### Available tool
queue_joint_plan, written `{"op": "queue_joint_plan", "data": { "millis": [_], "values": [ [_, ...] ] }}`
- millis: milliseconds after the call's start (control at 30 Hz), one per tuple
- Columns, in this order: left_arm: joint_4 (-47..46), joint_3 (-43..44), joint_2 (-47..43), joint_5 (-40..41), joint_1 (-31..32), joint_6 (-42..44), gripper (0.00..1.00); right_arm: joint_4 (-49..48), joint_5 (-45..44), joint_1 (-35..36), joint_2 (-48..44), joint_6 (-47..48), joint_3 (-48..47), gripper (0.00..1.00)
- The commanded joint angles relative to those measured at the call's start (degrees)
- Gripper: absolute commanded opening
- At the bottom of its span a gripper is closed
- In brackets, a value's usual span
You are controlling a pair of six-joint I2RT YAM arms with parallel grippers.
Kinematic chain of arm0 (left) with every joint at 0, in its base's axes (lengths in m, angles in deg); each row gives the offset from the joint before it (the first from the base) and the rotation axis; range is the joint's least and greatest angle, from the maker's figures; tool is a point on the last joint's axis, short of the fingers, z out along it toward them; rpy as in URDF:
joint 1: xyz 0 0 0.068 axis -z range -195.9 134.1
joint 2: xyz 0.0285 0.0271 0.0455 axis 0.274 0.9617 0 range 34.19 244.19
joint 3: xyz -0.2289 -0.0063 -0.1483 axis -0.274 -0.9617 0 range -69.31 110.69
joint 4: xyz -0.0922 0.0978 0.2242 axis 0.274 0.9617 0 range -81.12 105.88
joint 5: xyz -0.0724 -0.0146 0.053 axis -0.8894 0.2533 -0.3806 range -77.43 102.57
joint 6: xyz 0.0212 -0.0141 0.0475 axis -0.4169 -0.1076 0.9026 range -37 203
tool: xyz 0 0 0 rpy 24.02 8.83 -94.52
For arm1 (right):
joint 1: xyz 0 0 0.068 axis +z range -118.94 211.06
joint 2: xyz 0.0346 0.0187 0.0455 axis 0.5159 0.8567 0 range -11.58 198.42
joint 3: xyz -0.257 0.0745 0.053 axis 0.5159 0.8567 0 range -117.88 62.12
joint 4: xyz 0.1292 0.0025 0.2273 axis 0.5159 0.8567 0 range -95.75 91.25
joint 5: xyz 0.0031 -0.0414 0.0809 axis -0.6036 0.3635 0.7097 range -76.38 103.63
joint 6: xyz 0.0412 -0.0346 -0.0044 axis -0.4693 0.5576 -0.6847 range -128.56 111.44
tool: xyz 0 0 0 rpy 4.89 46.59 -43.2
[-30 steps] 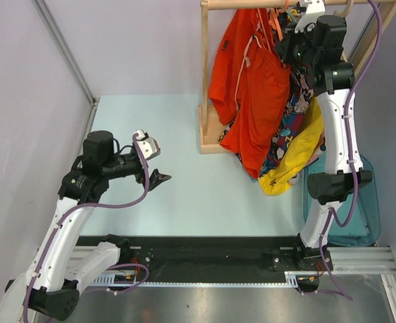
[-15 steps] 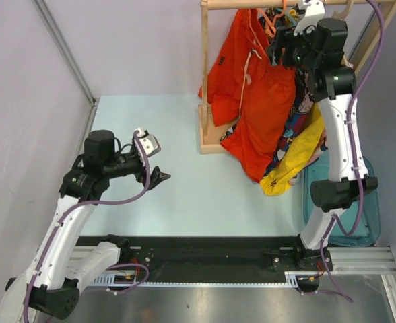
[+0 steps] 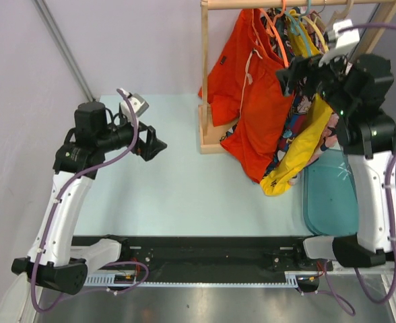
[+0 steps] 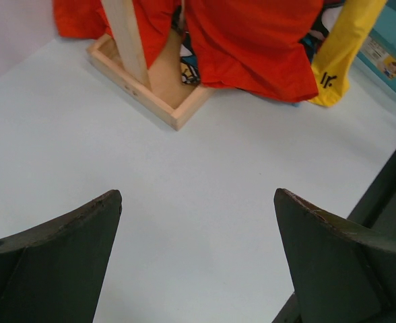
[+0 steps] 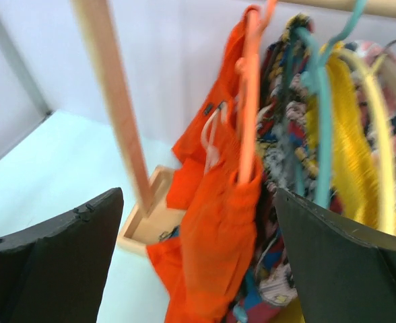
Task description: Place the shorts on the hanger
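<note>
At the near side, the left gripper [image 3: 155,143] now hovers higher and farther back over the pale table [image 3: 178,195] than a second ago, its arm drawn toward the left wall. Its jaws are spread wide with nothing between them, as before, and its wrist view looks across bare tabletop to the foot of the wooden rack [image 3: 205,74]. On the right, the teal bin [image 3: 329,202] is more exposed now that the right arm's elbow has swung off it. The right gripper [image 3: 293,75] was up at the rod a second ago. It has since backed away to the right and risen higher, and its jaws have gone from nearly closed to fully spread and empty, apart from the garments. Farthest back, the shorts [image 3: 255,101] hang free on the hanger [image 3: 273,37], whose hook sits over the rack's top rod, just left of the comic-print shorts [image 3: 297,118] and the yellow shorts [image 3: 306,151]. Their hem has shifted slightly since the release.
</note>
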Motion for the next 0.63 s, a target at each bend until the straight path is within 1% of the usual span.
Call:
{"op": "queue_joint_plan", "data": {
  "millis": [0,67,100,133,200,300,433,600],
  "values": [
    [-0.1,3.9,1.6,6.0,-0.4,-4.7,1.0,0.8,6.9,1.4,-8.5,1.5,13.2,1.0],
    [1.4,2.8,2.0,7.0,-0.4,-4.4,1.0,1.4,9.7,1.7,-11.9,1.2,18.8,1.0],
    [1.6,1.9,1.9,7.6,-0.4,-4.5,1.0,1.9,10.6,1.6,-13.2,1.3,23.5,1.0],
    [2.1,-0.1,1.5,7.8,-0.4,-4.4,1.0,2.3,11.7,1.6,-16.4,1.8,26.4,1.0],
    [2.0,-2.5,0.5,9.8,-0.4,-3.9,1.0,4.2,12.5,1.5,-19.1,2.6,32.4,1.0],
    [1.3,-7.2,-2.5,13.2,-0.4,-3.2,1.0,5.2,12.0,1.1,-23.5,4.5,38.1,1.0],
    [0.3,-12.1,-6.0,15.7,-0.4,-3.6,1.0,5.5,12.5,-0.1,-27.3,5.0,43.1,1.0],
    [0.6,-12.7,-8.2,18.5,-0.4,-3.3,1.0,4.0,13.2,-1.0,-29.5,4.4,45.4,1.0]
  ]
}}
